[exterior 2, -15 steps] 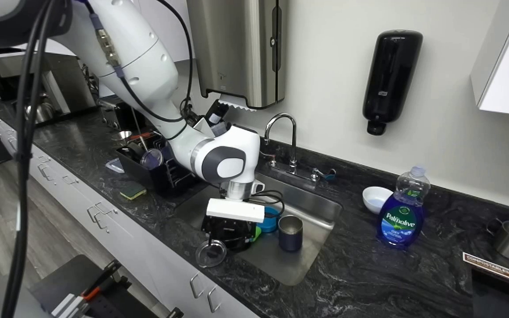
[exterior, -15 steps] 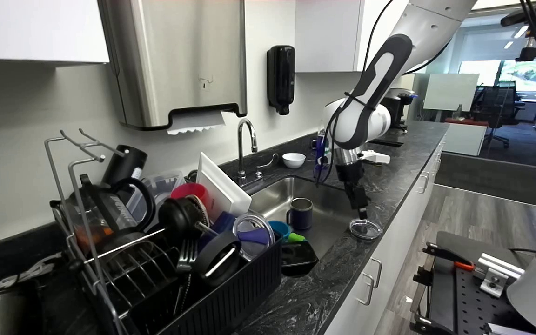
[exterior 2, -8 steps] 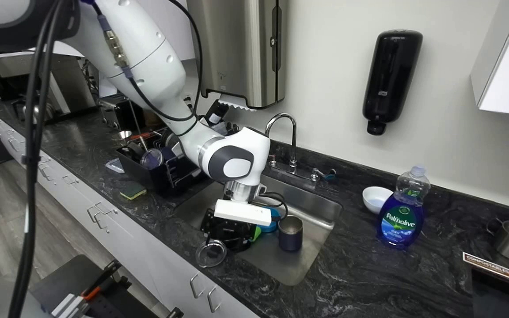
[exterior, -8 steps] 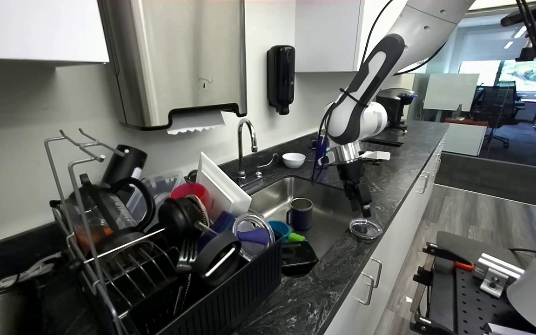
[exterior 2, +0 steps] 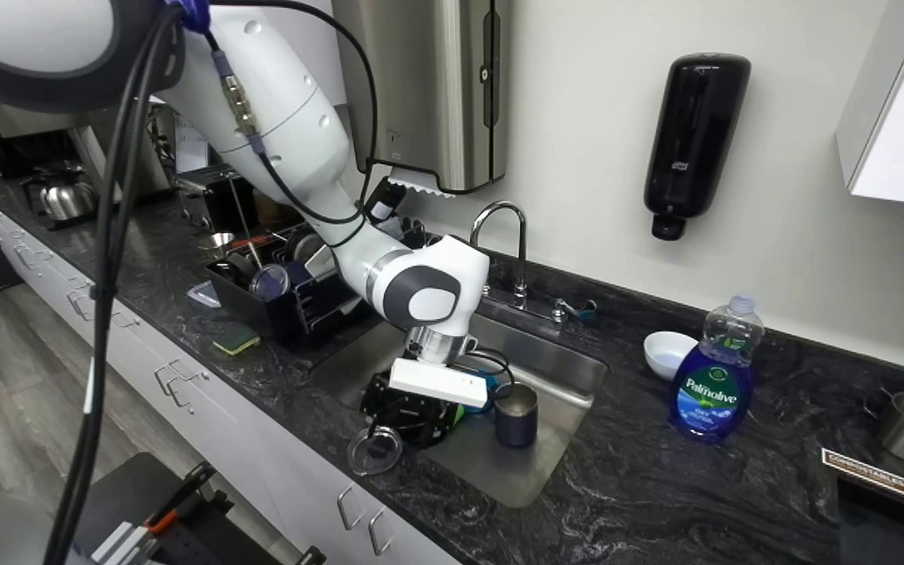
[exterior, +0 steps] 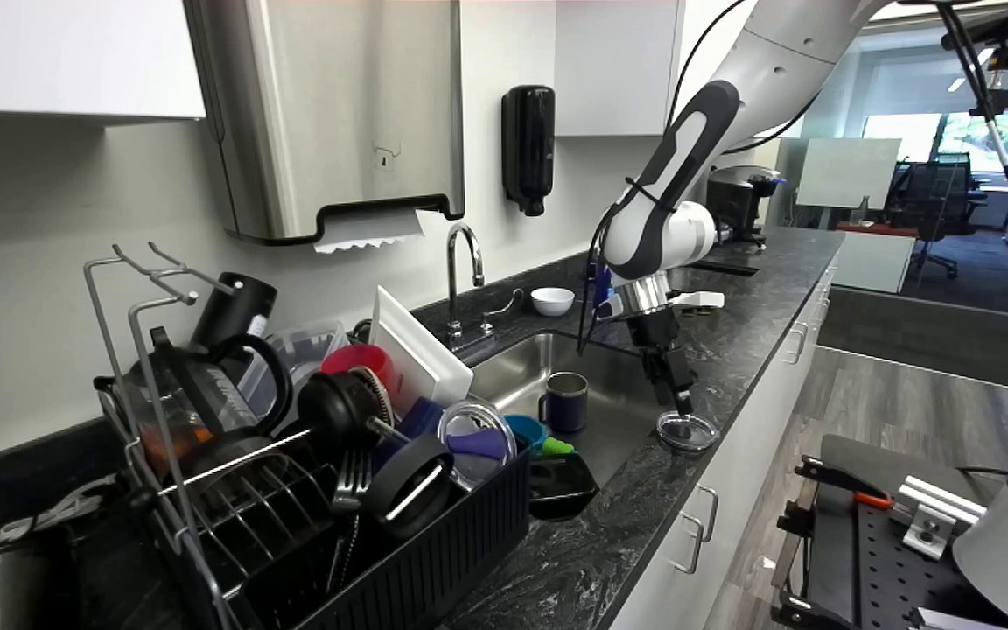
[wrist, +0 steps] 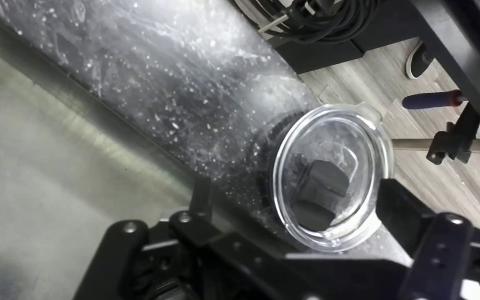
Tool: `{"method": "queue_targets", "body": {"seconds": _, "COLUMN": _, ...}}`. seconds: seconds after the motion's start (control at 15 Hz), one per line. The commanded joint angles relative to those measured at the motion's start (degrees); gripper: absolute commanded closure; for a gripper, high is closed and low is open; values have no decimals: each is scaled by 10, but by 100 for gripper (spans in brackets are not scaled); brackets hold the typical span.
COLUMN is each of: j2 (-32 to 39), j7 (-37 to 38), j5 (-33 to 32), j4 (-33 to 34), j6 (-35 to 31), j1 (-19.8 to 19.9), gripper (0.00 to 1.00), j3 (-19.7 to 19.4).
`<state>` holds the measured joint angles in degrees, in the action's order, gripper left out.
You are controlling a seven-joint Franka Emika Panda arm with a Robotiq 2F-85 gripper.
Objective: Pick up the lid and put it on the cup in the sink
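The gripper [wrist: 292, 193], spread wide and holding nothing, hangs with its tips at or just above the lid [wrist: 332, 177], a clear, rimmed disc lying flat on the tabletop [wrist: 181, 83] beneath it; contact cannot be judged. In the wrist view the lid sits off-centre: its rim is overlapped by the finger [wrist: 398, 212] nearer the tabletop's front edge, while the opposite finger [wrist: 201, 200] stands over the margin of the sink [exterior 2: 499, 479]. Within the sink, below the gripper and on its side away from the front edge, is the navy mug, probably the one to be capped, with a teal dish, partly hidden, near it. The step in hand appears to be the grasp. It should go best if the gripper first shifts toward the front edge, so that the lid is centred between the fingers, then descends squarely and closes gently, low on the rim. From the present offset one finger might land on the rim, and an outward push could tip the lid off the edge. The smooth rim may slip; a short test lift is advisable.
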<state>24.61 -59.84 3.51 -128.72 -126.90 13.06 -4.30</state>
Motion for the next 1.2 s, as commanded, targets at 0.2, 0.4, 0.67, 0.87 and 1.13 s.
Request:
{"method": "queue_targets", "body": {"seconds": 0.2, "j2": 38, "j7": -6, "j5": 4, "j4": 43, "j6": 32, "j1": 14, "gripper": 0, "j3": 14}}
{"method": "queue_targets", "body": {"seconds": 0.4, "j2": 45, "j7": -5, "j5": 3, "j4": 51, "j6": 38, "j1": 14, "gripper": 28, "j3": 16}}
{"method": "queue_targets", "body": {"seconds": 0.67, "j2": 47, "j7": -4, "j5": 3, "j4": 58, "j6": 42, "j1": 15, "gripper": 54, "j3": 16}}
{"method": "queue_targets", "body": {"seconds": 0.87, "j2": 50, "j7": -4, "j5": 3, "j4": 64, "j6": 44, "j1": 15, "gripper": 74, "j3": 16}}
{"method": "queue_targets", "body": {"seconds": 1.13, "j2": 51, "j7": -4, "j5": 3, "j4": 66, "j6": 54, "j1": 15, "gripper": 99, "j3": 16}}
